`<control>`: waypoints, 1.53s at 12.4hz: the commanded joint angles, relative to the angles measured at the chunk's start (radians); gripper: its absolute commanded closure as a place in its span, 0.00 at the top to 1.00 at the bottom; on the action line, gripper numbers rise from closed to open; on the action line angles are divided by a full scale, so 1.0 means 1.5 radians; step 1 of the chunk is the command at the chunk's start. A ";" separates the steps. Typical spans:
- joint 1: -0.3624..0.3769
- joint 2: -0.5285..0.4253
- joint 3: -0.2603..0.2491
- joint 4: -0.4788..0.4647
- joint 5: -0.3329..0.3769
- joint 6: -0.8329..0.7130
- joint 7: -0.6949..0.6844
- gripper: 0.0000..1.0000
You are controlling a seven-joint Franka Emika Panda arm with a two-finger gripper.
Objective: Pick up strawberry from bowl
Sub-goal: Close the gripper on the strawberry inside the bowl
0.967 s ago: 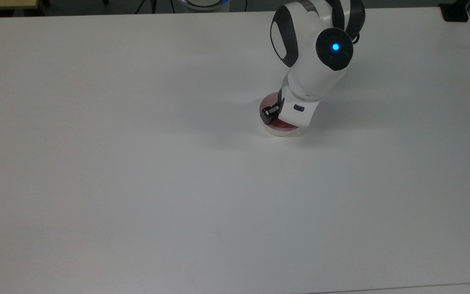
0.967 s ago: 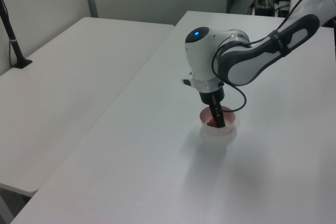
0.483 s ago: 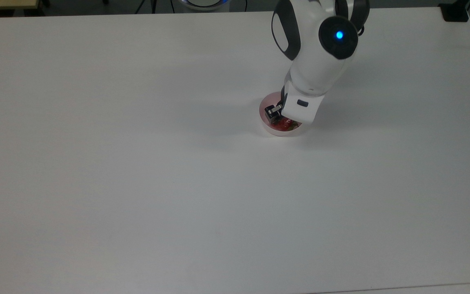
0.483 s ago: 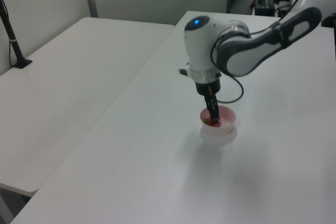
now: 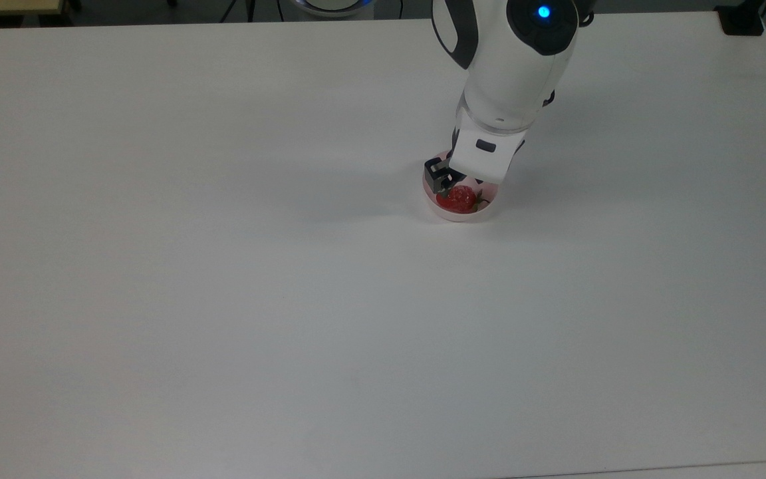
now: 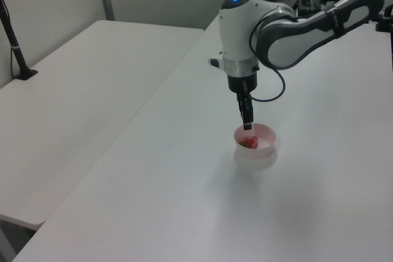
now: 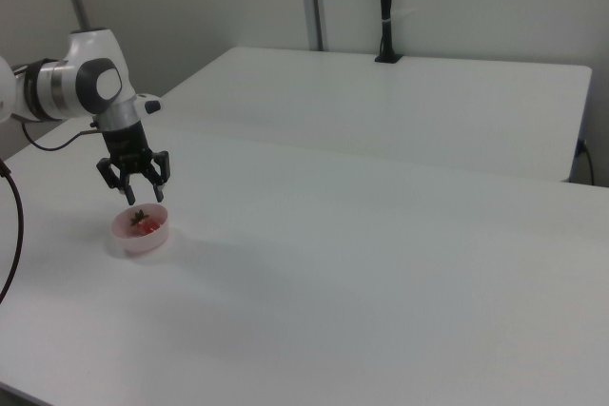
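The bowl, pale pink, is seen resting on the white table, just right of centre in the upper half of the top view. The strawberry is found lying inside the bowl, red w/ its green cap turned toward the top view's right. In the left view the bowl is placed near the table's middle, the strawberry being seen against its left inner wall. In the right view the bowl is located at the right view's left, w/ the strawberry seen as a red patch w/ a dark green bit on top.

The gripper is held above the bowl, pointing down, apart from the fruit. Its fingers are spread wide in the right view, w/ nothing between them; a clear gap is seen btwn the tips and the bowl's rim. In the top view the gripper is seen over the bowl's far-left edge, partly covered by the white wrist housing. In the left view the gripper is seen edge-on as a thin dark bar just above the rim.

A second white table is set behind, w/ a black pole standing on it.
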 commanded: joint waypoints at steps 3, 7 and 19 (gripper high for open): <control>0.011 0.024 0.004 -0.019 0.002 0.005 -0.047 0.74; 0.019 0.040 0.006 -0.025 -0.018 0.007 -0.071 0.74; 0.019 0.033 0.007 -0.017 -0.019 0.005 -0.064 0.45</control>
